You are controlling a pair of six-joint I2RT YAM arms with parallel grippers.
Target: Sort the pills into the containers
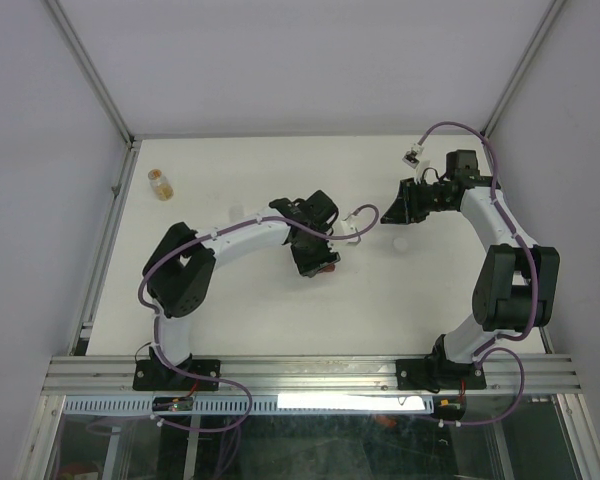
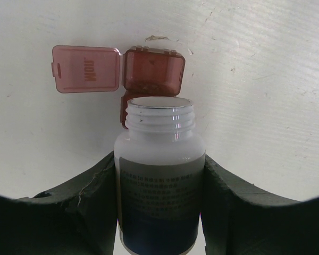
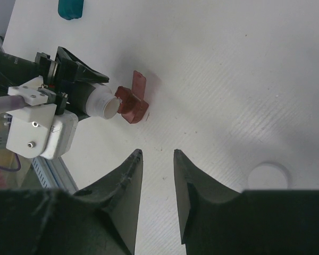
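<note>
- left gripper (image 2: 159, 162): jaws clamped on the white bottle (image 2: 159, 202), one pad on each side of the labelled body. Cap is off, neck threads bare.
- Bottle is tipped over, close to level in the right wrist view. Its open mouth sits right at the dark red container (image 2: 151, 71).
- Dark red container: on the table (image 2: 266, 79), directly ahead of the left jaws. The far compartment is open, with its lid flipped flat out to one side. The bottle rim covers the near compartment in the left wrist view.
- Contents of the open compartment: cannot tell, the tinted plastic is too murky to pick out pills.
- right gripper (image 3: 157, 154): jaws parted by a narrow gap with nothing between them, above bare table and pointed toward the red container, apart from it.
- teal container (image 3: 70, 8): at the top edge of the right wrist view, well apart from the red one, only partly in frame.
- white cap (image 3: 268, 175): lying flat on the table, near the right jaws.
- amber vial (image 1: 160, 185): upright near the far left corner of the table, well away from both arms.
</note>
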